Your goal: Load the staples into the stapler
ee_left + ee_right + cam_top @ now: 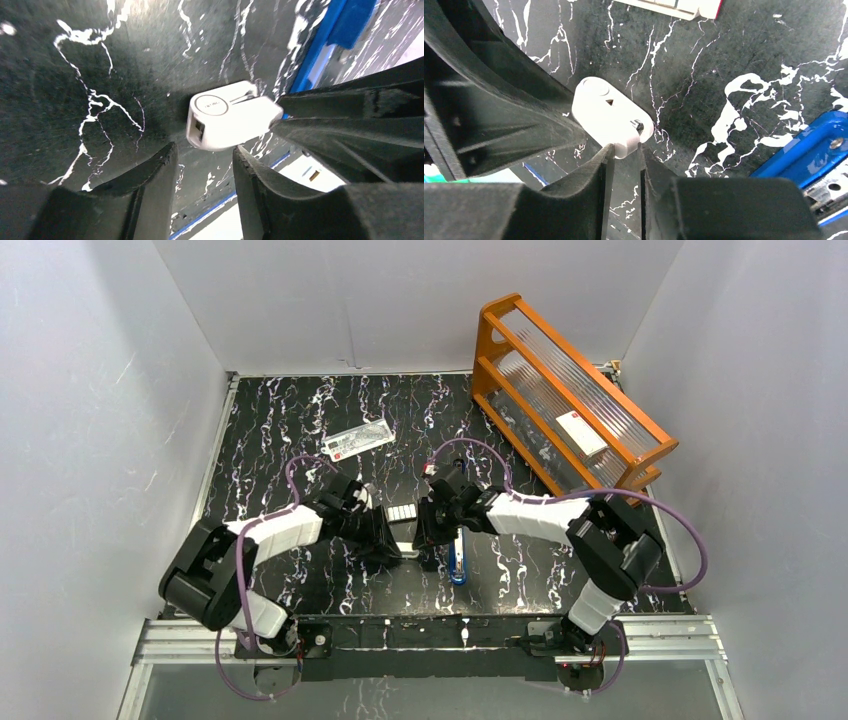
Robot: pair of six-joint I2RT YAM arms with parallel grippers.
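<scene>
from above, my left pincer [385, 540] and right pincer [428, 540] crowd together near the flat grey staples [401, 512] and the blue stapler [457, 562]; a careless swing could knock either. left wrist: jaws apart, empty, the smooth rounded white gadget [227, 120] just beyond them. right wrist: clenched on that glossy plastic gadget's narrow end; so thin a pinch may slip.

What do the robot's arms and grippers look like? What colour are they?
The left arm and right arm have smooth white shells between chunky black joints. A thin purple cable loops along each one. The left gripper and right gripper each have two thick matte black fingers.
</scene>
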